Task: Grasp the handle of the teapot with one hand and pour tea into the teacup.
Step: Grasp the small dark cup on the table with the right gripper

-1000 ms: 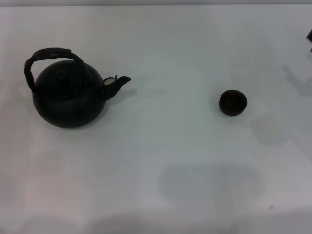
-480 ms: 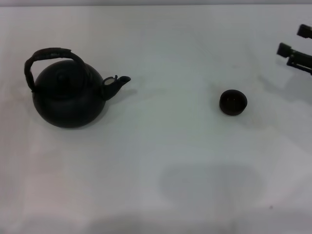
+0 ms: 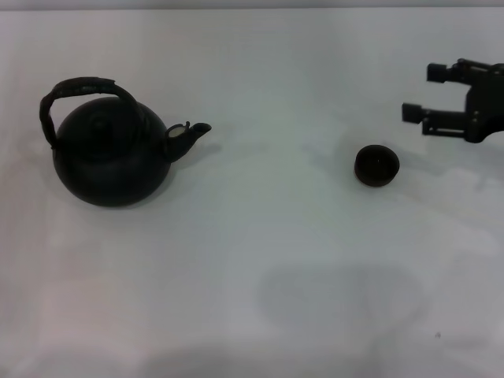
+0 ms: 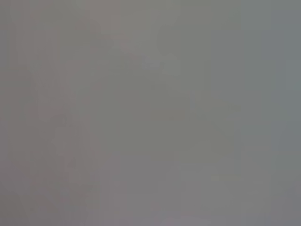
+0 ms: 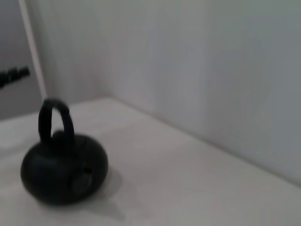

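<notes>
1. Only one part of the robot's body is seen in the head view: the right gripper (image 3: 420, 93), at the right edge.
2. It is finished wholly in black, with a matte look.
3. Two straight, slender fingers (image 3: 441, 72) are shown, each ended by a small squared block-like pad.
4. The fingers are joined to a broader, boxy black body (image 3: 484, 106), cut off by the picture's edge.
5. Thin bars or linkages are made out between fingers and body.
6. No markings, screws or cables can be told.

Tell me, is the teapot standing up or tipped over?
Standing up: the teapot sits flat on the table, handle arched on top.
</notes>
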You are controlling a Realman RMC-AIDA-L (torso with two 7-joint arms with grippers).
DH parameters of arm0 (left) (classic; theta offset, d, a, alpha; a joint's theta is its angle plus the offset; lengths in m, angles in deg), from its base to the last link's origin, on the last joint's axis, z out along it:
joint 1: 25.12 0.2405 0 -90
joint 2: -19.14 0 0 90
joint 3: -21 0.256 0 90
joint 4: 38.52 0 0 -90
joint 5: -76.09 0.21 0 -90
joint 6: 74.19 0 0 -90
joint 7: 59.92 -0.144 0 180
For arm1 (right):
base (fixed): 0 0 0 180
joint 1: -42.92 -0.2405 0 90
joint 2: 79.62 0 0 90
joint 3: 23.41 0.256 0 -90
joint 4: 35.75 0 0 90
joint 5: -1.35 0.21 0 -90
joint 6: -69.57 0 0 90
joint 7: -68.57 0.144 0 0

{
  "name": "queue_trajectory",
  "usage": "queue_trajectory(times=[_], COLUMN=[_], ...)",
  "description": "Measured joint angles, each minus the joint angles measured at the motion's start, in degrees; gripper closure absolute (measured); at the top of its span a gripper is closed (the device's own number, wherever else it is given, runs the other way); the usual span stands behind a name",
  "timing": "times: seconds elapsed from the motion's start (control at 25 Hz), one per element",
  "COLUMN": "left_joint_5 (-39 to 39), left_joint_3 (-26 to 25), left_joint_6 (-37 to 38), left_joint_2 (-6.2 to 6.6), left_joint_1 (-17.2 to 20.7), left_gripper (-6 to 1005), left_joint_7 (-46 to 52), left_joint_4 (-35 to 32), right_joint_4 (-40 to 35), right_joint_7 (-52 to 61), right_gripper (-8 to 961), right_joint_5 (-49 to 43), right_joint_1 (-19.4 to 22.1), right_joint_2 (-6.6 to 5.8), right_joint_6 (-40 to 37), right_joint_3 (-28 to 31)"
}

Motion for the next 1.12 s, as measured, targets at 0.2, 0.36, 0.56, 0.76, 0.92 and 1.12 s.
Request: queue_trajectory(times=[0.2,0.36,0.56,0.76,0.92,1.12], left_joint_5=[-0.04,-0.07,-0.17,-0.32,-0.32,-0.28], left_joint_3=[-0.13,-0.17,-0.15,-0.15,-0.14,-0.14], left_joint_6=[-0.33,-0.40,-0.21,0.01,0.05,0.09], left_joint_2=[0.00,0.00,0.00,0.00,0.00,0.00], left_joint_1=[0.06,0.08,0.10,0.09,0.00,-0.18], left_gripper=[165,165,166,166,166,166], left_joint_7=[0.00,0.00,0.00,-0.10,-0.11,-0.14], left_joint_4=[0.00,-0.04,-0.08,-0.09,-0.09,0.11], right_joint_4=[-2.94,-4.12,-5.33,-4.85,-4.17,-2.40], right_joint_7=[3.37,3.93,4.16,4.29,4.31,4.12], right_gripper=[135,136,138,139,140,142], right_joint_5=[-3.53,-4.43,-6.08,-6.62,-6.65,-6.69], right_joint_1=[-0.49,-0.60,-0.66,-0.52,-0.38,-0.59], right_joint_2=[0.08,0.09,0.10,0.10,0.10,0.09], right_joint_6=[-5.32,-8.15,-8.90,-9.79,-10.96,-13.96], right_joint_3=[-6.09,-10.29,-12.57,-14.30,-15.64,-18.02])
